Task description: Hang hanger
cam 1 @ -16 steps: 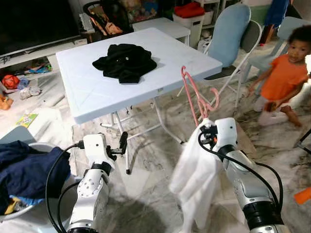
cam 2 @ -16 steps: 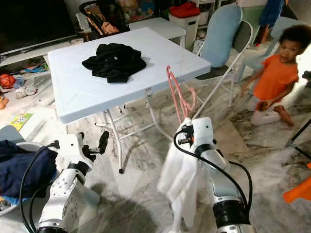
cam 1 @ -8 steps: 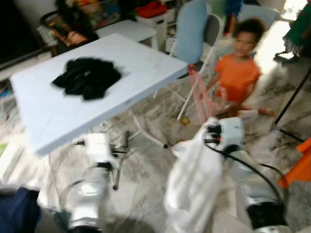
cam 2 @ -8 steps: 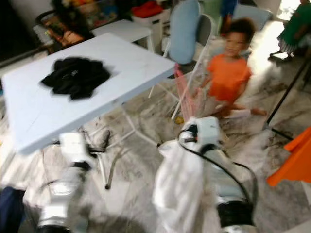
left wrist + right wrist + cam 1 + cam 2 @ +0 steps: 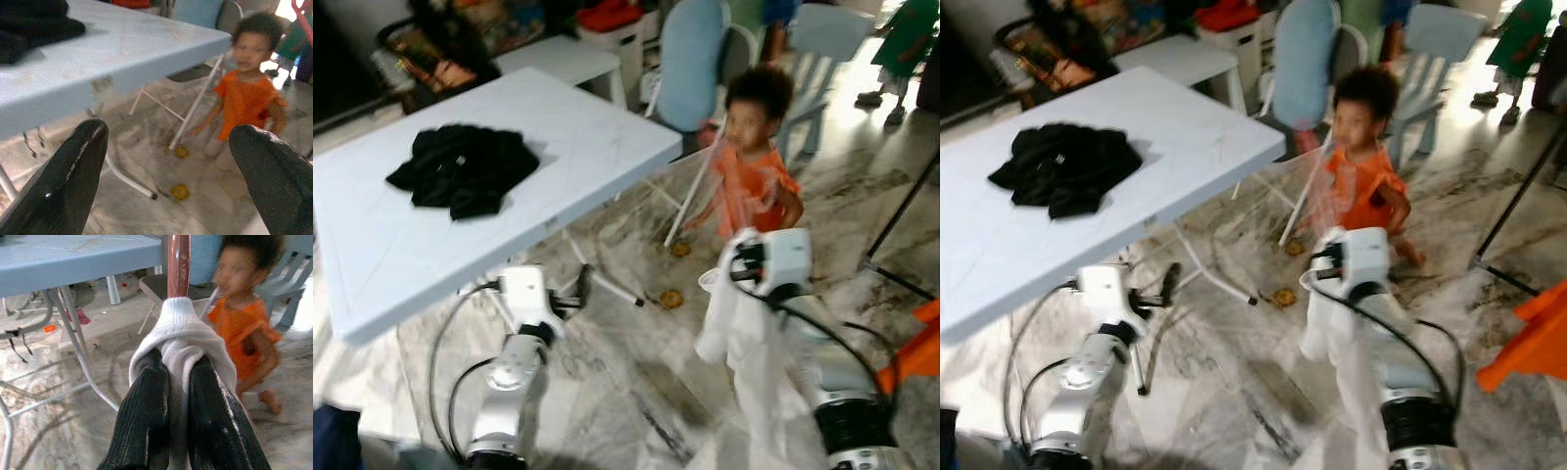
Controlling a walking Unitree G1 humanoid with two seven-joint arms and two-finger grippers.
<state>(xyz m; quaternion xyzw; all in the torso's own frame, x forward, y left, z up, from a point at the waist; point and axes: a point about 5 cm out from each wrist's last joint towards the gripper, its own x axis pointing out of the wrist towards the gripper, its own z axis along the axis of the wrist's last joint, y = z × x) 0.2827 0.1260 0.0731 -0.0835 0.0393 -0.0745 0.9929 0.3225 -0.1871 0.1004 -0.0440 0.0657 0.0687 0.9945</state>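
A pink plastic hanger [image 5: 178,264] carries a white garment [image 5: 745,338] that droops below my right wrist. My right gripper [image 5: 178,361] is shut on the garment's collar and the hanger's neck, held at mid-height in front of me. In the eye views the hanger [image 5: 722,191] rises blurred in front of a child. My left gripper [image 5: 170,129] is open and holds nothing. It is low by the edge of the white folding table [image 5: 597,137], seen too as a black finger [image 5: 579,286].
A child in an orange shirt [image 5: 756,171] kneels close behind the hanger, by the table's corner. A black garment [image 5: 460,171] lies on the table. Blue chairs [image 5: 697,59] stand behind. A black stand leg [image 5: 901,211] and an orange object [image 5: 915,348] are at right.
The camera has swung right, so the table sits further left. The child has come closer, from the right to just behind the hanger. Both grippers keep their states.
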